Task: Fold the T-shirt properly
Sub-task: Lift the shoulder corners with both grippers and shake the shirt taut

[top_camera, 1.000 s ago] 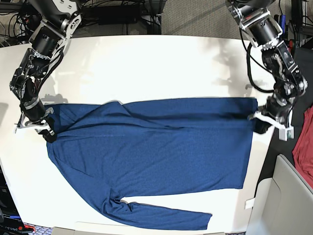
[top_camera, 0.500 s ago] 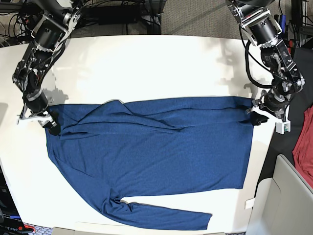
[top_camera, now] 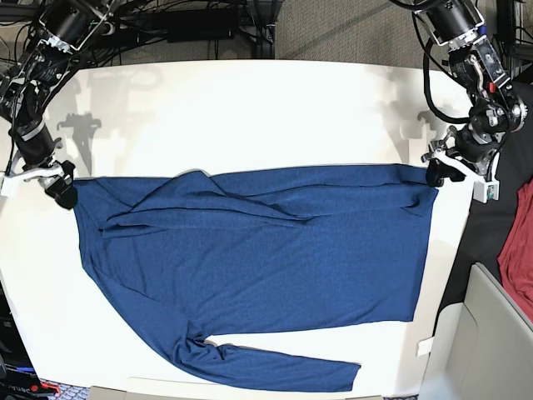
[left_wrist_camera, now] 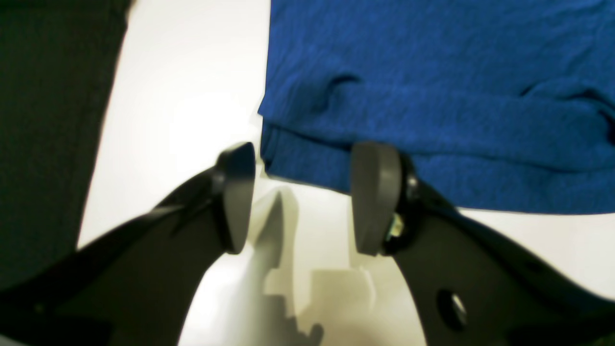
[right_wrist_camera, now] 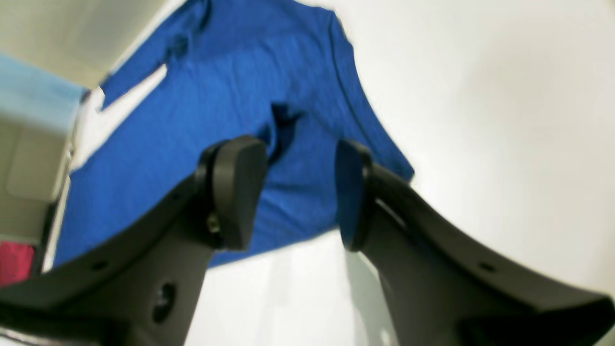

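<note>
The T-shirt was seen as plain dark blue, no print, laid against a white desk. A red cloth was spotted off-side, and black fingers.

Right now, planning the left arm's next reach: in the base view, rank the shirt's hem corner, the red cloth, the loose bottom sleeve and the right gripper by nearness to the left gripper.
1. T-shirt hem corner, right beside the left gripper.
2. Red cloth, at the right edge.
3. Loose sleeve, along the bottom edge.
4. Right gripper, far left.
</note>
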Motion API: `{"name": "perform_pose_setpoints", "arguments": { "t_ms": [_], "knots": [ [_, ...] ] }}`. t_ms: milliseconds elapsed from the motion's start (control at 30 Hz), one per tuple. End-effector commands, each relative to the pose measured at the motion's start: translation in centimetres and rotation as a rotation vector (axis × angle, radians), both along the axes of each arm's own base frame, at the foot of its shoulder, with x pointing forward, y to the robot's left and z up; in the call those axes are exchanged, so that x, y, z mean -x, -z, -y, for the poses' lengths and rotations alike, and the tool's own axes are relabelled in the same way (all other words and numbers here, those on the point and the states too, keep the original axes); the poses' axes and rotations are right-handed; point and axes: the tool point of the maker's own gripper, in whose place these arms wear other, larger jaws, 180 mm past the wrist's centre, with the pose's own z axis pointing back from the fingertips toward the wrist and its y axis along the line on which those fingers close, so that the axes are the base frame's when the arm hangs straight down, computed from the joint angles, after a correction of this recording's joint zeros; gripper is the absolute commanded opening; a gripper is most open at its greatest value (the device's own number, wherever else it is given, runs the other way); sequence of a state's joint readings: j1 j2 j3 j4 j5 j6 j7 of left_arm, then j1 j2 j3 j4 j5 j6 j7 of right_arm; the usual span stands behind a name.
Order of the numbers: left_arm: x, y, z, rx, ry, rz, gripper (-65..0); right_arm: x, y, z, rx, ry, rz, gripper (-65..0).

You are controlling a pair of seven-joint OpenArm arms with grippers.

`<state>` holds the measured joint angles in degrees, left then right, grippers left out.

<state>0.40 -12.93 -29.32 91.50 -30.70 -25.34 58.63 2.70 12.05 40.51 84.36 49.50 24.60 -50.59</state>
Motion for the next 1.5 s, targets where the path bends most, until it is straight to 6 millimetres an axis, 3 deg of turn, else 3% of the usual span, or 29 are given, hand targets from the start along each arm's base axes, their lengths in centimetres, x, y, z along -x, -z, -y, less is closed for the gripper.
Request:
{"name": "perform_pose_setpoints", "arguments": {
  "t_ms": [0,100,267,600,700,867,1033,1233,1467],
  "knots": [
    [-0.7,-0.6,-0.4,0.007,-0.005,0.027,-31.9,-0.4,-1.7,0.8,0.028,0.004,0.050,-37.8],
    [-0.4,1.2,-0.4,0.046,-0.017,-0.017,-31.8,0.4,-1.4,1.5,0.033,0.023,0.038,-37.8],
    [-1.1,2.5,-0.1,0.100,-0.032,-0.041,-31.8,0.9,-1.5,2.4,0.033,0.050,0.041,-37.8],
    [-2.6,3.5,1.1,0.175,-0.042,-0.048,-32.7,1.0,-0.8,2.8,0.084,0.057,-0.005,-37.8],
    [-2.6,4.0,1.7,0.190,-0.035,-0.060,-39.0,1.0,-0.7,2.8,0.084,0.057,-0.007,-37.8],
    [-2.2,4.9,1.8,0.209,-0.042,-0.082,-57.8,1.5,0.3,3.6,0.087,0.115,-0.064,-37.8],
    [-2.2,4.8,1.7,0.205,-0.041,-0.082,-59.3,1.1,0.5,4.2,0.059,0.172,-0.087,-37.4],
    [-2.2,4.8,1.7,0.205,-0.041,-0.082,-59.3,-1.2,1.5,3.0,0.050,0.165,-0.124,-37.4],
    [-2.1,4.8,1.7,0.204,-0.041,-0.082,-59.3,-3.1,3.4,0.0,0.033,0.165,-0.196,-37.4]
  ]
}}
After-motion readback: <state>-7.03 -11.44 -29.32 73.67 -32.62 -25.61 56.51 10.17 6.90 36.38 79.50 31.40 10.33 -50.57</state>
